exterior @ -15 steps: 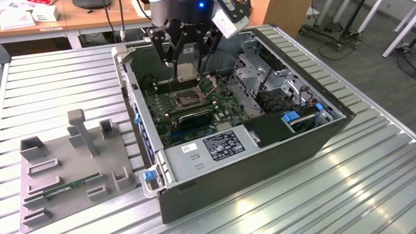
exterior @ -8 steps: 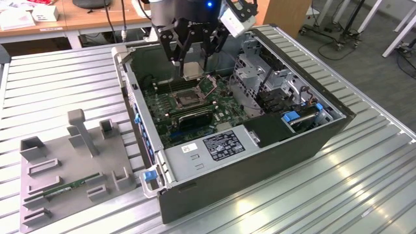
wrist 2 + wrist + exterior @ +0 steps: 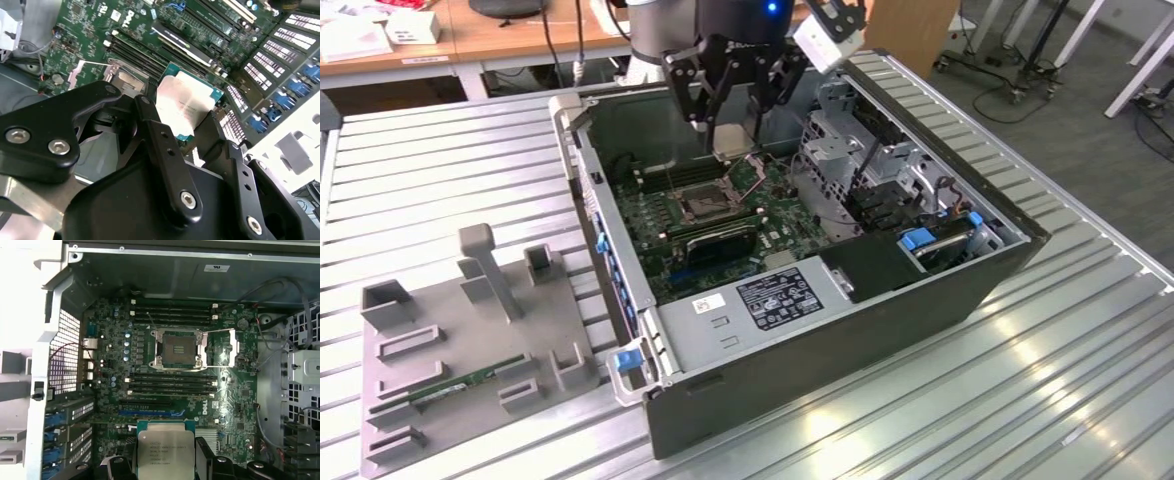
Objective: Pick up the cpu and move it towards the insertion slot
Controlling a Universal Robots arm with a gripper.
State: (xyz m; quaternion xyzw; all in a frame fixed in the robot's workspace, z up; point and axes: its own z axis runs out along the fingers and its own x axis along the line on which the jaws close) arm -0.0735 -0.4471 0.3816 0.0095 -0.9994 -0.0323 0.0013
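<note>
My gripper [image 3: 731, 132] hangs inside the open computer case [image 3: 961, 290], above the motherboard. It is shut on the cpu [image 3: 162, 450], a flat silver square with a green rim, held by its edges between the two black fingers [image 3: 204, 456]. In the second wrist view the cpu [image 3: 186, 102] sits between the fingers [image 3: 150, 125] of the gripper [image 3: 181, 122]. The insertion slot [image 3: 178, 347] lies open on the board, with a dark centre, a silvery frame and a raised wire lever. In the exterior view the insertion slot [image 3: 703, 203] is below the gripper, a little toward that view's left. The cpu is held above the board, apart from the slot.
Long black memory slots [image 3: 172, 315] flank the socket on both sides. A drive cage [image 3: 867, 165] and cables stand on the exterior view's right of the board, and a power supply [image 3: 767, 300] is at the case's near end. A grey fixture tray [image 3: 400, 400] holds a green memory stick [image 3: 467, 382].
</note>
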